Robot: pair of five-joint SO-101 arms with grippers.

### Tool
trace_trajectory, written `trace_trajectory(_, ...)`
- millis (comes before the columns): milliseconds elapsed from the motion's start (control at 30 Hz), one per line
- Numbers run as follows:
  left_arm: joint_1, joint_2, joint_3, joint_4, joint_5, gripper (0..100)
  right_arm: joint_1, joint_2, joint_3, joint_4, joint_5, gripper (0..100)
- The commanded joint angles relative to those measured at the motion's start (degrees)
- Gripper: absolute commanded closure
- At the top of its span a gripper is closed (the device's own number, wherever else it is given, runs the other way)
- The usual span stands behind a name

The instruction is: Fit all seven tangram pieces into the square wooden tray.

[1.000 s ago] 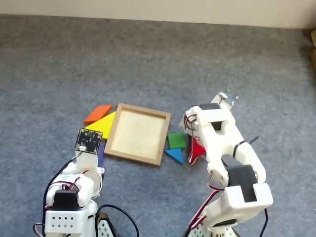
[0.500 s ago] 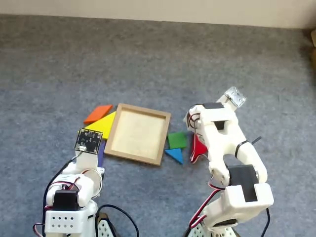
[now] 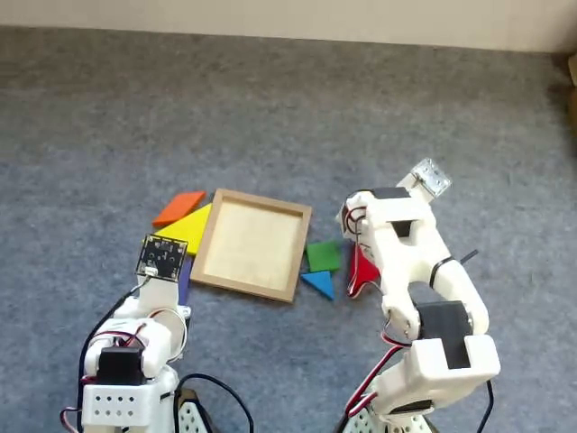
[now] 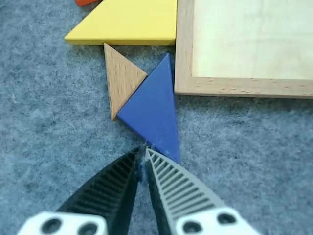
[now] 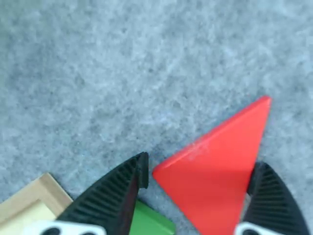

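We are reading the high view from its left edge across. Left of centre, the orange piece (image 3: 178, 207) and the yellow triangle (image 3: 191, 227) are lying on the grey carpet (image 3: 270, 108). The yellow one is touching the left rim of the square wooden tray (image 3: 206, 236). Just below them, the left gripper (image 4: 143, 155) is resting with its jaws closed together and gripping nothing. Its tips are sitting at a corner of the blue triangle (image 4: 150, 110), which is abutting a plain wooden triangle (image 4: 121, 81).

The tray is sitting at centre, slightly turned, with nothing inside. Just right of it, the green square (image 3: 323, 256) and a small light-blue triangle (image 3: 318, 284) are lying side by side. Right of centre, the right gripper (image 5: 199, 172) is closed onto the red triangle (image 5: 215, 156), one jaw on each side, holding it.

We are judging the step in hand to be the pick-up of the red triangle. Doing it well is calling for the following:
- seating the jaws low against two opposite edges, since the piece is looking flat and thin;
- closing squarely, so the piece is not skating sideways or nudging the green square;
- lifting clear over the rim and laying the long side along a tray wall, leaving room for the other six.
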Motion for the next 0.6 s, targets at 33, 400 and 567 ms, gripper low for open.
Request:
trace_trajectory(33,-0.9,-3.2,1.1,0.3,0.4,99,0.9,-0.2,-2.7,1.5,-0.3,68.8)
trace_trajectory(400,-0.6,-3.2,1.1,0.3,0.4,99,2.3,2.1,-3.2,3.9,-0.2,82.4)
trace_trajectory(567,-0.6,-3.2,1.1,0.3,0.4,99,4.4,4.2,-3.2,5.3,1.8,83.4)
